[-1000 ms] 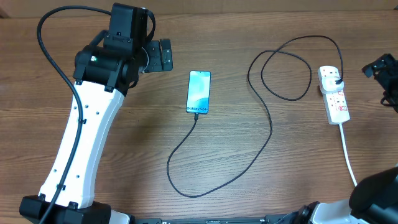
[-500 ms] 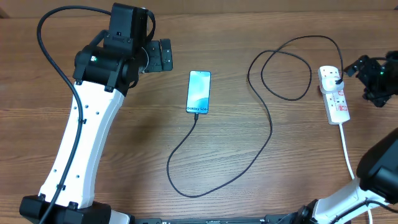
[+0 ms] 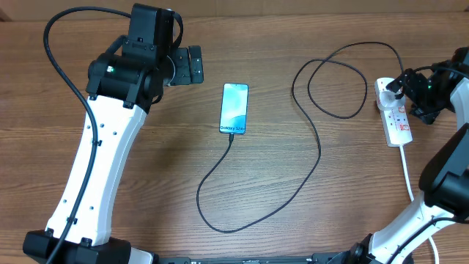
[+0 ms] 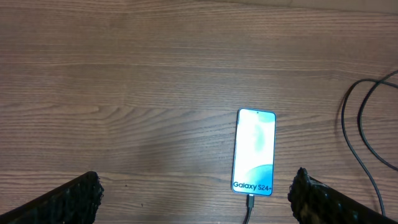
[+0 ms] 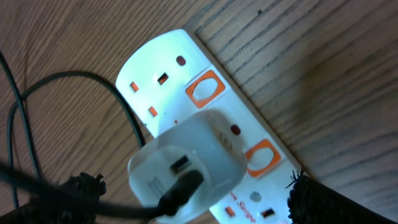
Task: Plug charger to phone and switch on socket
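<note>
Hovering close above the power strip (image 5: 158, 59) with the right gripper (image 5: 193, 183), jaws spread wide either side of the white USB adapter (image 5: 186, 165) and clamped on nothing. Probably no grip needed here at all: rocker switches (image 5: 205, 87), orange-rimmed and likely stiff, best pressed from above with one fingertip. Strip probably light enough to skid on the wooden table (image 3: 359, 205), so press straight down rather than sideways. Cannot tell which rocker serves the occupied outlet, nor whether either is already on; near end of the strip cut off by the frame and partly masked by the adapter.

Further out, charger cable (image 3: 319, 150) thin and limp, looping from the adapter across the table to the phone (image 3: 234, 108). Connector apparently seated in the phone's lower edge, though too small to confirm fully home. Phone lying flat, screen up and lit; smooth glass, likely slippery, best left alone.

Farthest, left gripper (image 3: 187, 64) high above the table, up and to the left of the phone, not touching, jaws wide apart and empty.
</note>
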`<state>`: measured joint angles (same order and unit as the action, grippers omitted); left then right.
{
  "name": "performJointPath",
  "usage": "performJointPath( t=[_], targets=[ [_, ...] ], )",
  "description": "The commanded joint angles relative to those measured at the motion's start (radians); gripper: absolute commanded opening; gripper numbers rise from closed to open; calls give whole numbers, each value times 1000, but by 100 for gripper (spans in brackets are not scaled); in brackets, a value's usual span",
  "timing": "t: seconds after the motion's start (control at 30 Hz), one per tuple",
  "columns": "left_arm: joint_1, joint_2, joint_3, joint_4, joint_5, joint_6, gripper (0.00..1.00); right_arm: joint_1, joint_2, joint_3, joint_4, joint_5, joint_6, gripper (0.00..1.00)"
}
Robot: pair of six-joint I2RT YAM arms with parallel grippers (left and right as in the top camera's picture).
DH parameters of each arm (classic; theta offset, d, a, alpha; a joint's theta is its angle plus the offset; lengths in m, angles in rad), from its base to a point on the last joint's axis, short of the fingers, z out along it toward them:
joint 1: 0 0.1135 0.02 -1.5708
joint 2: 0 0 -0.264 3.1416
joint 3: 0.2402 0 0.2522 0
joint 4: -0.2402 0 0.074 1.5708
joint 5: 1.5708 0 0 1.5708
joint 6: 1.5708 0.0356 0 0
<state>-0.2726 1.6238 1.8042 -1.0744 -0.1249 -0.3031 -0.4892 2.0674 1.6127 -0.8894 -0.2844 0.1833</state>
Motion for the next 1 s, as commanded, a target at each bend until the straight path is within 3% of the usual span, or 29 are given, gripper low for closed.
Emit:
performJointPath(
  t=[0.0,0.17,0.97],
  targets=[
    [3,11,-1,1,-16,19,100,8,24,-6,29,-6,-10,100],
    [4,11,-1,1,-16,19,100,22,24,-35,89,-82,-61,100],
    [4,11,-1,1,-16,19,100,48,68,-43,92,-84,-61,100]
  ],
)
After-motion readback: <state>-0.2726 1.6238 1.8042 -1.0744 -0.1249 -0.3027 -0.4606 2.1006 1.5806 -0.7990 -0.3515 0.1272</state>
